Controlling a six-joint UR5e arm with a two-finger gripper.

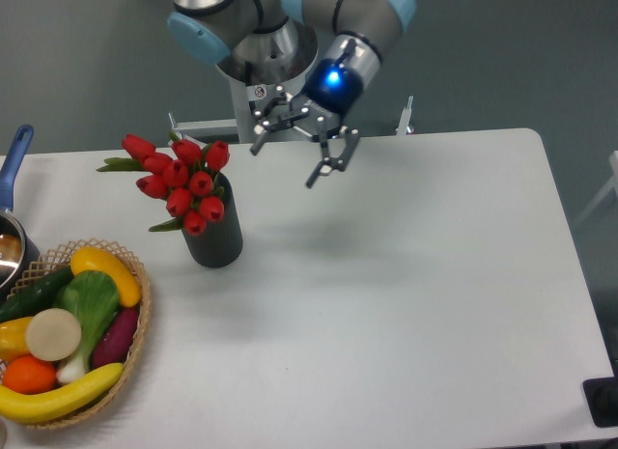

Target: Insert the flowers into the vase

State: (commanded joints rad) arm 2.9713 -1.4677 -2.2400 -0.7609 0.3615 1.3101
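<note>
The flowers (pixel 180 181), a bunch of red tulips with green leaves, stand in the dark grey vase (pixel 218 239) at the left-middle of the white table, leaning up and to the left over its rim. The stems are hidden inside the vase. My gripper (pixel 288 154) hangs above the table's back edge, to the right of and above the flowers. Its fingers are spread apart and hold nothing. It is clear of the flowers and the vase.
A wicker basket (pixel 141 325) with colourful fruit and vegetables sits at the front left corner. A blue-handled metal pot (pixel 10 238) is at the left edge. The robot's base stands behind the table's back edge.
</note>
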